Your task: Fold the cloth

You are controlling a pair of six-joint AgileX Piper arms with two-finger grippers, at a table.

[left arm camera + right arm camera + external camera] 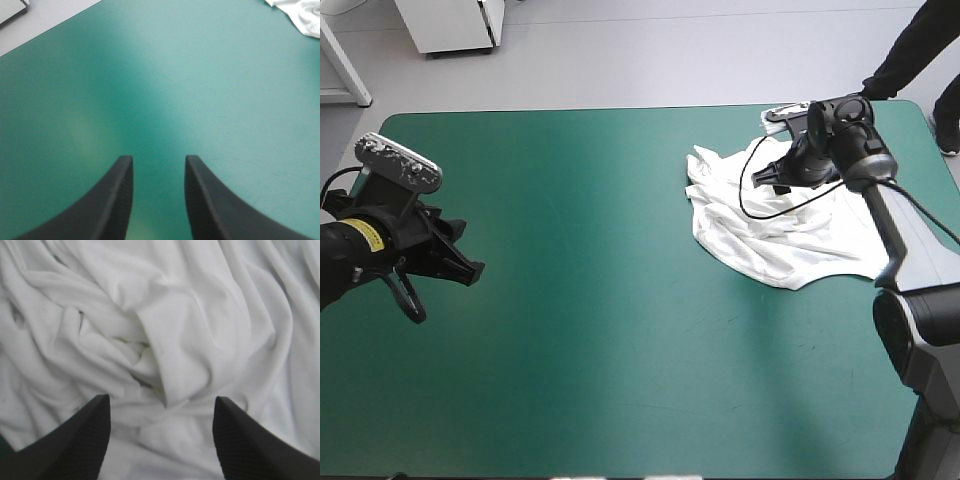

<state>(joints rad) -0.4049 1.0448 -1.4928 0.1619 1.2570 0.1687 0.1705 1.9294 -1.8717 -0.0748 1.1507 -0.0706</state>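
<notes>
White cloth fills the right part of the high view. The T-shirt (775, 235) lies as a crumpled, partly spread heap on the teal-green table cover (620, 340), toward the far edge and near the right one. The right gripper (772, 180) hangs low over the heap's far half, pointing down into the folds. The left gripper (460, 265) is well apart from the shirt, above the cover near the table's left edge, with bare green between them.

The left wrist view shows that gripper released. Its 2 black fingers (120, 200) stand apart with a strip of cover between them and nothing in the gap. Ahead of them lies bare cover. Only a small white corner of the shirt shows far off, ahead and to one side.

The right wrist view is filled with white fabric in deep, rumpled folds. That gripper is also released, its 2 fingers (240, 440) spread wide. A thick raised fold runs down into the gap between the tips, with more cloth under and beside both fingers. Whether the tips touch the fabric cannot be told.
</notes>
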